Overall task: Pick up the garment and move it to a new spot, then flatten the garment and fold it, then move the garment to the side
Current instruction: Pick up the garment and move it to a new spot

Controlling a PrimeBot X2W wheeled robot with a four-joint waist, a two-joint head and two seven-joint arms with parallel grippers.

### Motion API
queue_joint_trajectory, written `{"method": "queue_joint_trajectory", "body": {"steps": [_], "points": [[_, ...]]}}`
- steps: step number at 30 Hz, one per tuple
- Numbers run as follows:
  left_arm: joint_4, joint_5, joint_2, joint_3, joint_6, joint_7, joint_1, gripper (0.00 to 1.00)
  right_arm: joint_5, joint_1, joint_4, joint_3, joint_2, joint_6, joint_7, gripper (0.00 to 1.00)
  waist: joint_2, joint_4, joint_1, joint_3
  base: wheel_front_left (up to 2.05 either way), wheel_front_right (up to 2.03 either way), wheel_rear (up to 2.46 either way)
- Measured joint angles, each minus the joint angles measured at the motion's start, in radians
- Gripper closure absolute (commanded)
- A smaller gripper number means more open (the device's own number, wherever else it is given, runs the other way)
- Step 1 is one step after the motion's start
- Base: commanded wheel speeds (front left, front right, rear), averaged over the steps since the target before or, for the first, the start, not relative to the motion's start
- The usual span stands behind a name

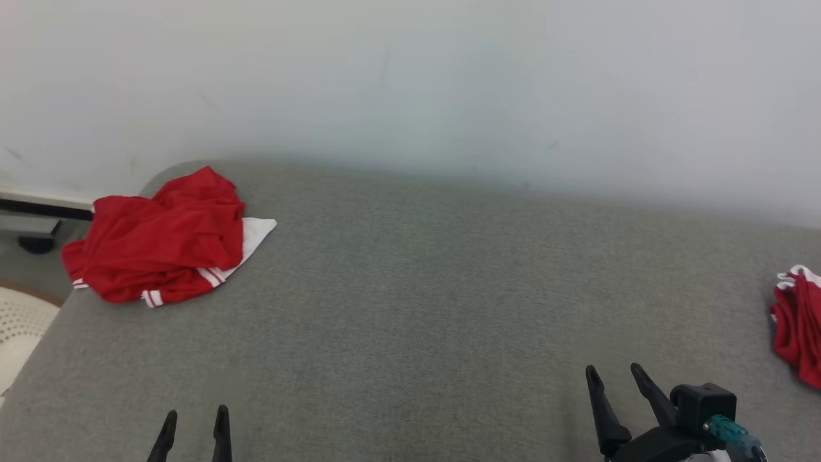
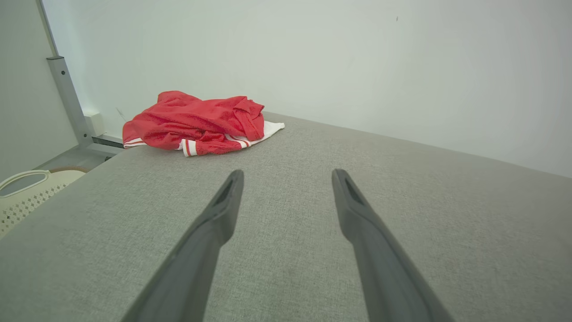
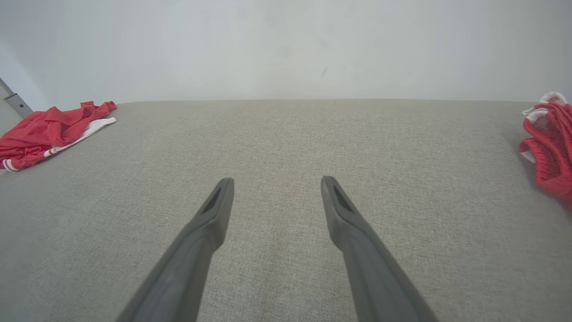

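Head view: the crumpled red garment [image 1: 160,244] is being shown at the far left corner of the grey table [image 1: 417,289], long axis running near-left to far-right, white end pointing toward the middle. The left gripper [image 1: 196,411] and right gripper [image 1: 612,367] are being held spread and empty. A metal post [image 2: 67,98] and white basket [image 2: 27,192] are being shown by the left wrist view, a second red garment [image 3: 547,147] by the right.

Three cameras, one grey surface [image 1: 410,289]
Head view looks down from well back of the left red garment [image 1: 160,237]; both low wrist views share it, nearer from the left wrist.
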Motion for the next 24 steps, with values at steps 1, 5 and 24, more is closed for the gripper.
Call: {"method": "queue_joint_trajectory", "body": {"steps": [1, 5, 24], "points": [[-0.001, 0.0, 0.0, 0.0, 0.001, 0.0, 0.006, 0.0, 0.006, 0.0, 0.002, 0.007, 0.0, 0.0, -0.002, 0.0, 0.0, 0.017, 0.0, -0.001, 0.0, 0.0, 0.0], [-0.004, 0.0, 0.0, -0.002, 0.008, 0.0, 0.03, 0.0, 0.012, 0.0, 0.016, 0.013, 0.0, 0.0, -0.008, 0.0, 0.0, 0.087, 0.0, -0.004, 0.0, 0.0, 0.0], [-0.046, -0.024, 0.016, 0.001, 0.028, 0.01, 0.057, 0.0, 0.03, -0.005, 0.04, 0.058, 0.001, 0.0, -0.006, 0.0, 0.0001, 0.325, 0.0, -0.013, 0.0, 0.0, 0.0]]}}
